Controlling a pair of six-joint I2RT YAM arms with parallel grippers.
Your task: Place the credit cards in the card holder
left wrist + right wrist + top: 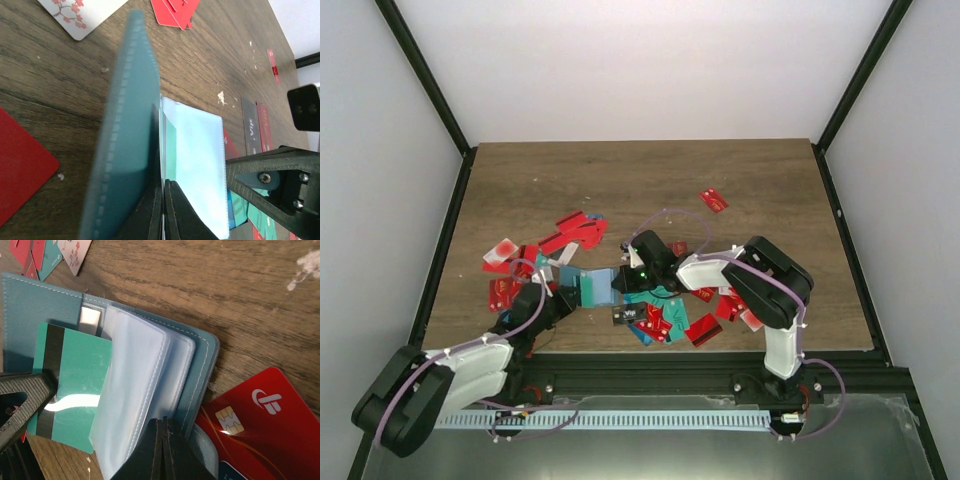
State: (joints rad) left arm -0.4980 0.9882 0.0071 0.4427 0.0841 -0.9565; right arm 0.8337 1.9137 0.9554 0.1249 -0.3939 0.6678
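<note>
clamping one card holder (25, 305): right pincer (162, 450); one green card (80, 375): left pincer

Pretty clearly a robotics lab cell I'm driving here, not anyone's home. Plain white panels (620, 60) box it in on three sides, held by black frame posts (425, 80). The wood-grain table (620, 170) has both arms (775, 290) bolted to a rail at its near edge, with purple cables (670, 213) looping off them and a slotted cable duct (620, 420) below. The only clutter is scattered credit cards (570, 232).
</note>
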